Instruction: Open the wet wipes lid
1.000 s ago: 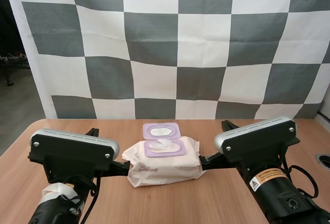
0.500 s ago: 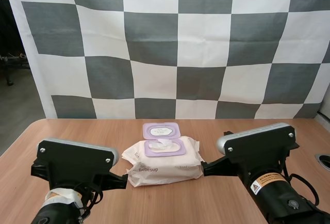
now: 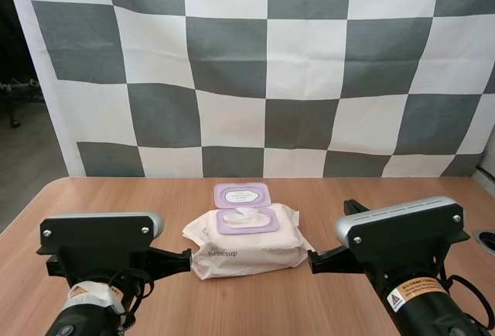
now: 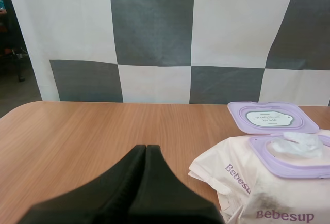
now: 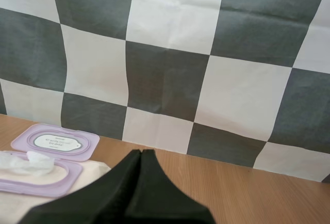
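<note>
Left tool (image 4: 146, 152): fingers pressed together into one dark wedge, nothing held. The tip is held low over the worktop (image 3: 116, 204), just beside the pack's left end. Contact cannot be judged.
Right tool (image 5: 141, 154): fingers likewise closed flat against each other, nothing gripped. The tip is set just beside the pack's right end, level with the left tool.
Pack of wet wipes (image 3: 247, 249): laid flat between the two tools, ahead and to the right of the left tool, ahead and to the left of the right tool. Cream wrapper, crumpled at the ends.
Lid (image 3: 242, 195): lilac, already swung open and laid back beyond the opening, on the side away from both tools. A white label is carried on its upturned face.
Wipe (image 3: 244, 214): a white tuft is seen standing up through the lilac opening frame (image 4: 289, 168), between the lid and the tools.
High view: both tools are shown flanking the pack, and the pack's whole outline is given.
Left wrist view: the "Bebesup" print on the wrapper is made legible, to the right of the closed wedge.
Right wrist view: the lid and opening frame are seen to the left of the right tool.
Worktop edges: the far edge runs beyond the lid. A rounded far-left corner lies well away from the left tool.
Open room: bare wood is left ahead of the left tool up to the far edge, and ahead and to the right of the right tool.
</note>
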Controlling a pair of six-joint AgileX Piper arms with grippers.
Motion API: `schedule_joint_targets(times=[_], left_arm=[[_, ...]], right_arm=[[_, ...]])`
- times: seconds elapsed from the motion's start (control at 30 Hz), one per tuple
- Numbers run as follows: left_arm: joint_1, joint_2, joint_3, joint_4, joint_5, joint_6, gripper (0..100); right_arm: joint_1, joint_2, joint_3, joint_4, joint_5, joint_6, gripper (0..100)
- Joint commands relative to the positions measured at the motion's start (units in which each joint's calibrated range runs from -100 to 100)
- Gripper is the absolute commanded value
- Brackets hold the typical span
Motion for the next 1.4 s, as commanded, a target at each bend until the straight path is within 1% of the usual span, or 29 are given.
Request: schedule_joint_targets(times=[0.0,0.2,0.27,0.37,0.43,1.37], left_arm=[[-0.02,0.0,0.0,0.0,-0.2,0.0,0],[-0.02,0.0,0.0,0.0,-0.2,0.0,0],[-0.02,0.0,0.0,0.0,-0.2,0.0,0],[-0.02,0.0,0.0,0.0,-0.2,0.0,0],[-0.02,0.0,0.0,0.0,-0.2,0.0,0],[-0.02,0.0,0.0,0.0,-0.2,0.0,0]], right_arm=[[-0.5,0.0,0.0,0.1,1.1,0.0,0],[-3.4,0.0,0.0,0.7,3.7,0.0,0],[-4.1,0.0,0.0,2.8,6.3,0.0,0],[-4.5,0.0,0.0,3.2,11.0,0.0,0],[-4.5,0.0,0.0,2.5,11.6,-0.1,0],[-4.5,0.0,0.0,2.5,11.8,-0.1,0]])
